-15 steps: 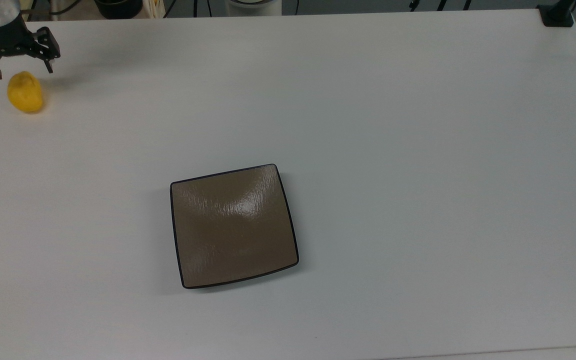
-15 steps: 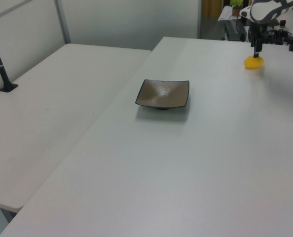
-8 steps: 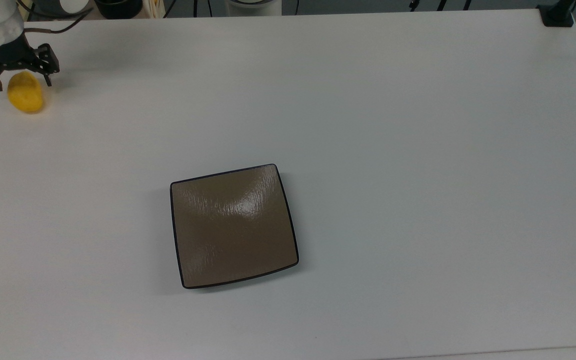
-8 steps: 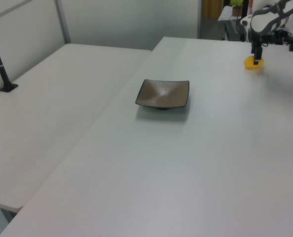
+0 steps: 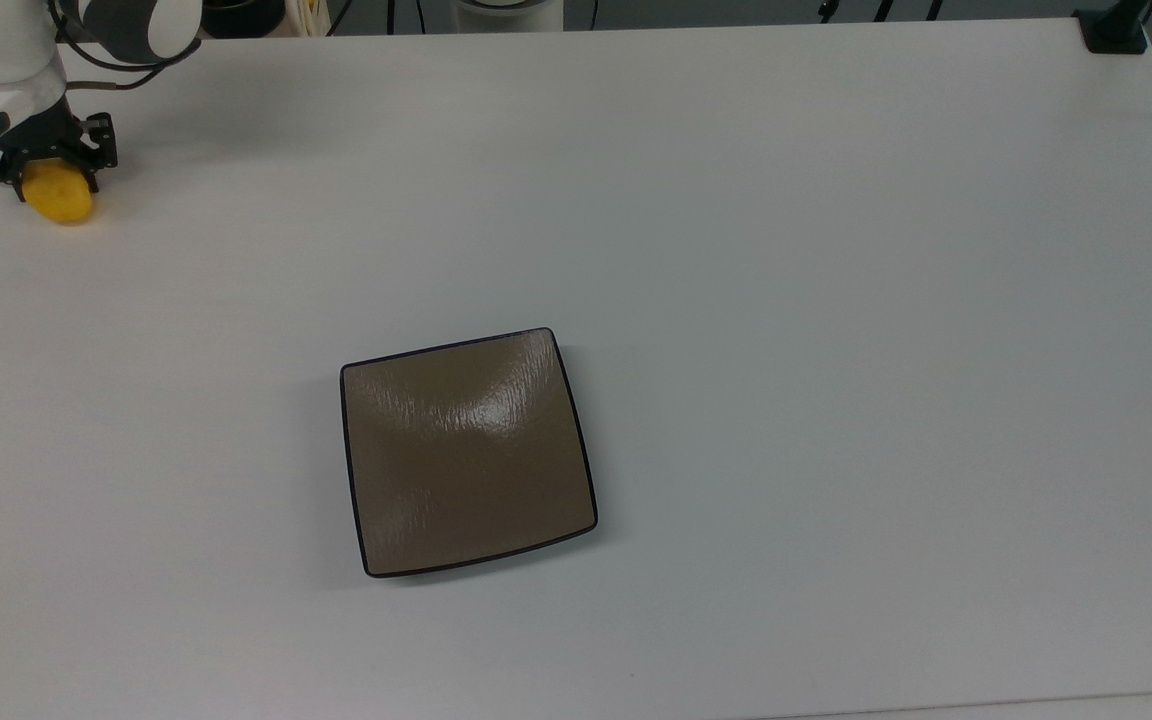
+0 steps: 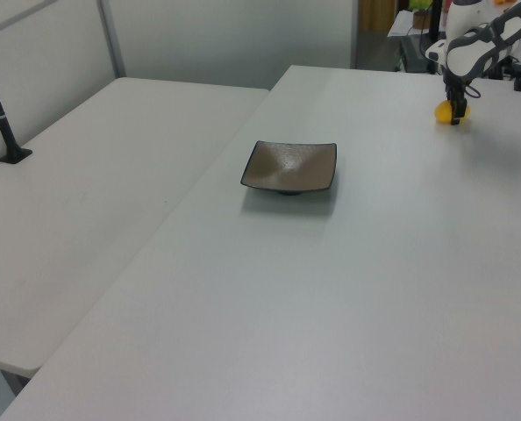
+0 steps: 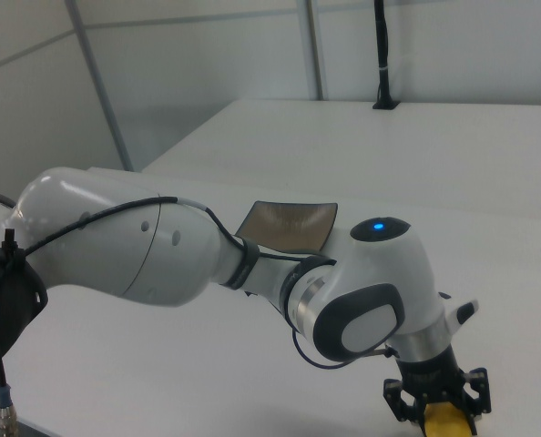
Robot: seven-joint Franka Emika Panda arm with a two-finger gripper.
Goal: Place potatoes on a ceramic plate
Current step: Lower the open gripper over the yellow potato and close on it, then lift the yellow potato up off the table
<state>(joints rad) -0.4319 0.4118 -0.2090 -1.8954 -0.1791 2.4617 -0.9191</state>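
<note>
While the plate waits bare, the gripper has dropped onto the potato far from it.

With the plate (image 5: 467,452) as the landmark, the potato (image 5: 58,194) lies on the table (image 5: 836,250) well apart from it, toward the top view's upper left corner. A second ago the gripper (image 5: 41,172) hung above and beside the potato; now it has come down so its fingers (image 5: 102,152) stand apart on either side of the yellow lump, touching it as far as the top view tells. In the right view the gripper (image 7: 437,407) straddles the potato (image 7: 444,421) from above. The reach looks finished; lifting and carrying across to the plate remain.
</note>
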